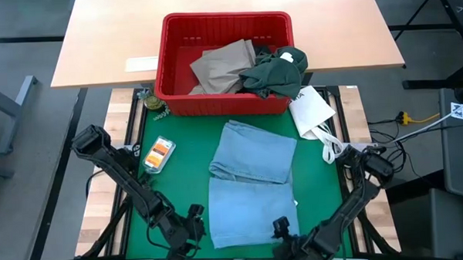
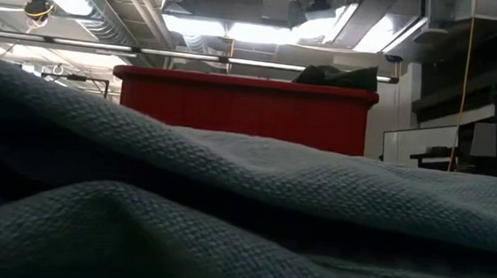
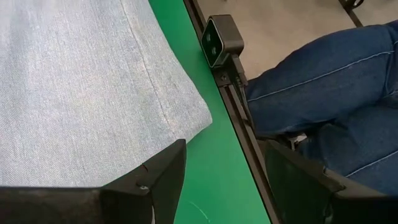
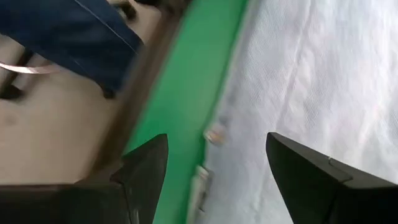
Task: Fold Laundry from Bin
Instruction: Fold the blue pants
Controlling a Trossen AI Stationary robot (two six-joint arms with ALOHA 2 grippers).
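Observation:
A light blue garment (image 1: pixel 252 175) lies spread on the green mat (image 1: pixel 179 170), folded across its middle, and it fills the foreground of the low view (image 2: pixel 225 208). My left gripper (image 1: pixel 195 224) stands open at the garment's near left corner (image 3: pixel 199 121), one finger over the cloth's edge and one over the mat's border. My right gripper (image 1: pixel 284 232) stands open at the near right corner, its fingers either side of the garment's edge (image 4: pixel 214 134). The red bin (image 1: pixel 227 18) at the far side holds tan trousers (image 1: pixel 221 65). A dark green garment (image 1: pixel 276 74) hangs over its rim.
A white packet (image 1: pixel 312 108) lies right of the bin and a small orange packet (image 1: pixel 158 152) lies on the mat's left. A small camera (image 3: pixel 219 40) sits on the table's near edge, with a person's legs in jeans (image 3: pixel 329 81) just beyond it.

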